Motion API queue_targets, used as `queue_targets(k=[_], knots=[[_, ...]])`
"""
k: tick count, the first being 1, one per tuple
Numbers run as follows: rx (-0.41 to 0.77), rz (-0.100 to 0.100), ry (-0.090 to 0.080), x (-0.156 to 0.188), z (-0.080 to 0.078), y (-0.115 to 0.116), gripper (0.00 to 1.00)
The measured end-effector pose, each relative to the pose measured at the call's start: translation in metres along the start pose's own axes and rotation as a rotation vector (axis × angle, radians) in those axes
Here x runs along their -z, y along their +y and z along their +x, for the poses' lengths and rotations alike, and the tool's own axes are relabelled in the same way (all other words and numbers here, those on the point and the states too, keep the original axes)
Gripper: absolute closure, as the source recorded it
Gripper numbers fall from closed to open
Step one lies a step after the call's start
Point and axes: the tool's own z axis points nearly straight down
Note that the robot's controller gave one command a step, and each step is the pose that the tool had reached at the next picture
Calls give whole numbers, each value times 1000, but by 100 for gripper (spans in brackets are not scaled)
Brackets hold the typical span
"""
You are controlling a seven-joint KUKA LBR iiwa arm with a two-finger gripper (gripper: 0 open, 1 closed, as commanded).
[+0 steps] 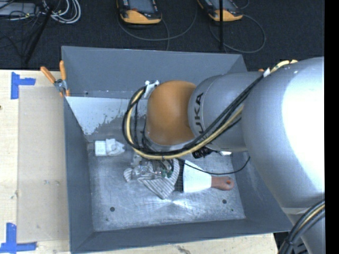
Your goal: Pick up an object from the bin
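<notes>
The grey metal bin [77, 194] has its widest stretch of bare floor along the left slanted wall and the front. That looks like the freest room for moving.

On the left of the floor, near the back slope, lies 1 small white blocky plastic piece [107, 147], well apart from the rest.

At mid-floor the hand [152, 169] sits low under the arm's orange cover [168, 112]. It is over a small silvery crumpled object [132, 174] and a grey striped fabric piece [160, 186]. Whether the hand is apart or together I cannot tell, as the cover and cables hide it.

Nothing appears lifted, so I judge the pick not yet done, with the grasp and the lift both left.

Just right of the fabric lies a flat white tool with a reddish-brown handle [198, 181], which crowds that side. Beyond it the arm overhangs the right wall, so that side looks tight.
</notes>
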Motion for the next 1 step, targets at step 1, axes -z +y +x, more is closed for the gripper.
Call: queue_targets(k=[1], knots=[[75,3,-7,131,5,2,100]])
